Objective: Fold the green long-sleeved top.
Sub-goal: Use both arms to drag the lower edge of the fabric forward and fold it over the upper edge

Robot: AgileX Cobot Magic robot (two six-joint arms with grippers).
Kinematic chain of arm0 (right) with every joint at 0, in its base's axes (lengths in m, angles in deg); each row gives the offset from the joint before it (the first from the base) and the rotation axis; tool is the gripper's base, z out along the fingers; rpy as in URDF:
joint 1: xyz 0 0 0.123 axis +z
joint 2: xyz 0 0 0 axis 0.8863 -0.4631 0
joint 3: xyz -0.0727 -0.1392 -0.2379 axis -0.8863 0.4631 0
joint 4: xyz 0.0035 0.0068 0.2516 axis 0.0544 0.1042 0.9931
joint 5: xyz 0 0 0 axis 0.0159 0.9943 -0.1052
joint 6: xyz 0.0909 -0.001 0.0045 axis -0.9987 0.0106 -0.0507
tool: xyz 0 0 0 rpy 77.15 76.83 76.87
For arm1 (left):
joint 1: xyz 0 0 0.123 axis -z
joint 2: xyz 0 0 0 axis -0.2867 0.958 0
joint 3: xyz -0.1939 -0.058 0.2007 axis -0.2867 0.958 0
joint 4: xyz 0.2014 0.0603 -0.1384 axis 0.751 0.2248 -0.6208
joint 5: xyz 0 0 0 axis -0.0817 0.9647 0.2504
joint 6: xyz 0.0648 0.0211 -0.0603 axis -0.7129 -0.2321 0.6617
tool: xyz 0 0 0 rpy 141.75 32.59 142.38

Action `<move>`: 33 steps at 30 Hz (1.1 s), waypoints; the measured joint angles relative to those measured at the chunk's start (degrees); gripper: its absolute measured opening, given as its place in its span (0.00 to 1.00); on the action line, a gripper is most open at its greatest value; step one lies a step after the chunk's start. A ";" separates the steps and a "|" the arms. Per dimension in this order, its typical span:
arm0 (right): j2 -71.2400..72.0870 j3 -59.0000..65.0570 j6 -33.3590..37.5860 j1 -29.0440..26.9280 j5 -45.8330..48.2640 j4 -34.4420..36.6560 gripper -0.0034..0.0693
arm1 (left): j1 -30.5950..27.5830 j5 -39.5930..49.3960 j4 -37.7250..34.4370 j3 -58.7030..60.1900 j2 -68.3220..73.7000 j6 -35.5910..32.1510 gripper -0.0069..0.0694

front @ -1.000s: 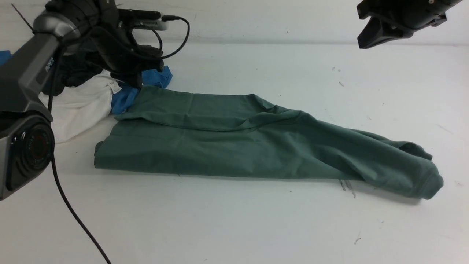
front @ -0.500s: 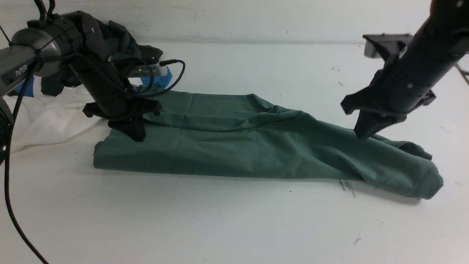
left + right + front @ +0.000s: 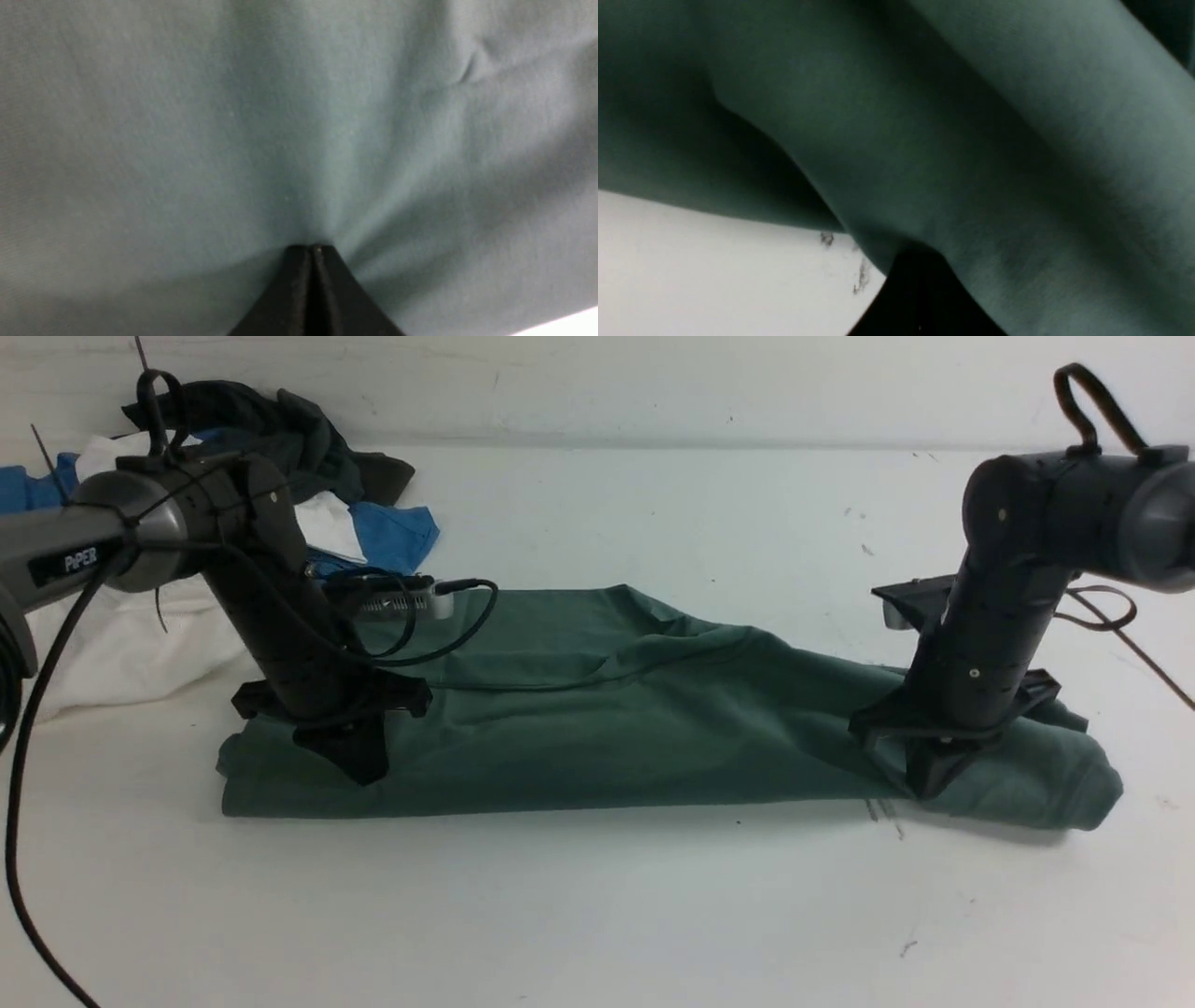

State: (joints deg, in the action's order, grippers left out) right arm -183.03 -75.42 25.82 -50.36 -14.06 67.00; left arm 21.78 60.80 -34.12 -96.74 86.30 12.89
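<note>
Green top point(image 3: 597, 747) lies bunched lengthwise across the table point(image 3: 597, 915), white shirt point(image 3: 140, 644) and blue cloth point(image 3: 397, 537) by its left end. Front view: left gripper point(image 3: 369, 782) on the left part, right gripper point(image 3: 924, 795) at the right part near the front edge; probably pressing to drag or flatten it. Versus half a second ago: both arms lower and nearer, top's left part shifted toward the robot, blue cloth more exposed. Left wrist view: fingers closed, tips against fabric, no pinch seen. Right wrist view: fingers closed too, tips at a fold's edge, no cloth seen between.
</note>
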 joint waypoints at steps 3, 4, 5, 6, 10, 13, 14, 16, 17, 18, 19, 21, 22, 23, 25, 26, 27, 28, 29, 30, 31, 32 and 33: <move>0.56 0.05 0.04 -0.12 0.00 -0.11 0.03 | 0.00 -3.08 0.28 5.58 -3.40 -0.60 0.09; 0.63 0.04 0.04 -0.13 0.00 -0.16 0.03 | 0.00 -3.58 0.34 6.53 -3.97 -0.72 0.09; 1.07 0.22 0.04 -0.50 -0.12 -0.16 0.03 | 0.00 -5.68 0.52 10.71 -6.55 -0.79 0.09; 1.08 0.29 0.04 -0.56 -0.12 -0.11 0.03 | 0.00 -6.20 0.60 11.15 -6.81 -0.79 0.09; 1.03 0.59 0.04 -1.07 -3.34 0.82 0.03 | -0.10 -8.91 2.38 17.29 -11.31 -0.48 0.09; 0.00 0.59 0.04 -1.07 -5.45 3.03 0.03 | -0.10 -8.65 3.51 18.38 -13.20 -0.16 0.09; -0.68 0.59 0.04 -1.07 -5.55 3.36 0.03 | -0.10 -8.45 3.71 18.38 -13.66 -0.16 0.09; -1.92 0.59 0.26 -1.07 -5.02 3.47 0.03 | -0.21 -8.26 3.78 18.38 -14.73 -0.11 0.09; -2.32 0.59 0.73 -1.07 -4.66 3.56 0.03 | -0.21 -7.96 3.83 18.38 -15.11 -0.11 0.09; -2.32 0.69 1.22 -1.07 -4.57 3.56 0.03 | -0.21 -7.63 3.88 18.38 -15.23 -0.11 0.09; -2.25 1.24 1.54 -1.07 -4.50 3.56 0.03 | -0.21 -6.92 3.84 18.38 -15.43 -0.11 0.09; -1.68 2.63 1.74 -1.07 -5.28 3.37 0.03 | -0.21 -6.08 3.84 18.38 -15.48 -0.11 0.09; -1.03 4.15 1.74 -1.07 -6.36 3.06 0.03 | -0.21 -5.48 3.99 18.38 -15.48 -0.11 0.09; -0.92 4.43 1.74 -1.07 -6.54 3.01 0.03 | -0.21 -5.34 4.04 18.38 -15.54 -0.11 0.09; 0.66 7.68 1.74 -1.07 -8.89 2.74 0.03 | -0.21 -4.70 4.25 18.64 -15.82 -0.11 0.09; 2.16 10.43 1.74 -1.07 -11.19 2.74 0.03 | -0.13 -4.70 4.51 19.53 -16.57 -0.11 0.09; 3.59 12.90 1.74 -1.07 -13.07 2.93 0.03 | 0.23 -5.14 4.90 21.20 -17.90 -0.11 0.09; 4.80 14.99 1.75 -1.09 -14.30 3.19 0.03 | 0.56 -5.61 5.06 22.76 -19.08 -0.11 0.09; 4.80 14.99 1.75 -1.09 -14.30 3.19 0.03 | 0.65 -5.73 5.12 22.76 -19.34 -0.11 0.09; 6.73 18.20 1.75 -1.09 -15.20 3.91 0.03 | 1.15 -6.44 5.26 25.63 -21.24 -0.11 0.09; 8.10 20.45 1.75 -1.09 -15.33 4.54 0.03 | 1.47 -7.46 5.27 27.51 -22.60 -0.11 0.09; 9.00 21.86 1.75 -1.09 -15.28 4.87 0.03 | 1.61 -8.05 5.27 29.23 -23.80 -0.11 0.09; 10.03 23.48 1.75 -1.09 -14.91 5.24 0.03 | 1.79 -8.76 5.27 30.71 -24.83 -0.11 0.09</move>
State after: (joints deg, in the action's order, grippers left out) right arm -172.99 -51.94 27.57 -51.45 -28.97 72.23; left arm 23.57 52.03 -28.86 -66.02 61.47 12.79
